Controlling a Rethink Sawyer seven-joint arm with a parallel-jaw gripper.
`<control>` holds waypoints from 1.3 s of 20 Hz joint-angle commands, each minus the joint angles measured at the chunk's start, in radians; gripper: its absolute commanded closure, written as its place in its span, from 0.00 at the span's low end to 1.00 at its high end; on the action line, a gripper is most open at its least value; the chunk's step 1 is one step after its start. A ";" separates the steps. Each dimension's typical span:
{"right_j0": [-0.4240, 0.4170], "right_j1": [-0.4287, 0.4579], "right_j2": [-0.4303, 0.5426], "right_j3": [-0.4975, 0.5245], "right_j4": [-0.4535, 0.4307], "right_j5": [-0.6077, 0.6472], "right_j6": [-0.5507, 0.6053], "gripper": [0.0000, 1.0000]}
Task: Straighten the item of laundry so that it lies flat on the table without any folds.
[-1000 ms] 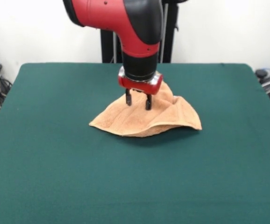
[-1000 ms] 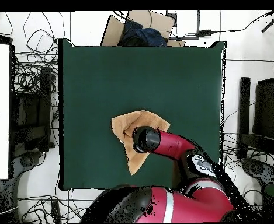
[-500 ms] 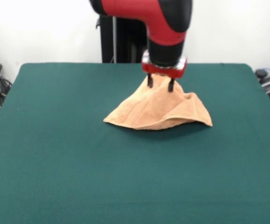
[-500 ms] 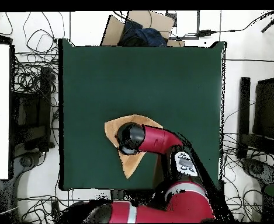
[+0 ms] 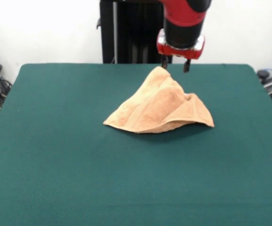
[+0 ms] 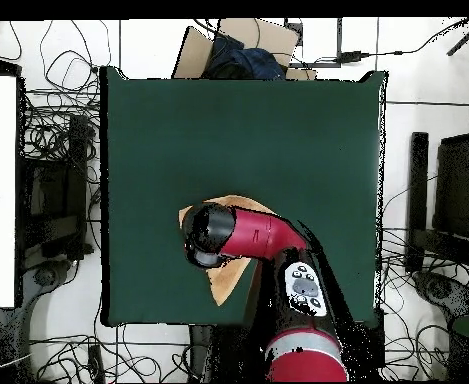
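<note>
Centrally on the desk (image 5: 56, 179) lies the towel (image 5: 159, 106), heaped into a low tent: its peak stands at the far side and its skirts fan toward the near edge, the front hem curling up off the green cloth so that a shadow shows beneath it. Several layers overlap, and a ridge runs from the peak down to the towel's right corner. No tag or border band can be made out. Directly above the peak hangs the gripper (image 5: 175, 65); its two dark fingers (image 5: 187, 66) stand apart, pointing down, and hold nothing, with the left tip right by the cloth. In the overhead view the red arm (image 6: 263, 235) covers most of the towel (image 6: 223, 287), leaving only a pointed corner and a thin rim exposed.

Judged from this pose, the step in hand is choosing a fresh grasp. A good one takes a single layer at an outer corner, not the bunched peak, and draws it outward, away from the heap and low over the desk, so that the folds pull open rather than drag along. The pointed corner seen from above looks the most accessible. Pinching two layers together would likely carry the fold with it.
</note>
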 commanded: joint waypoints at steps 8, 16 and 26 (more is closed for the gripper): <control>0.032 0.157 0.006 -0.083 0.059 -0.105 0.240 0.00; 0.148 0.174 -0.071 -0.121 0.094 -0.091 0.342 0.00; 0.204 0.171 -0.120 -0.122 0.149 -0.080 0.341 0.00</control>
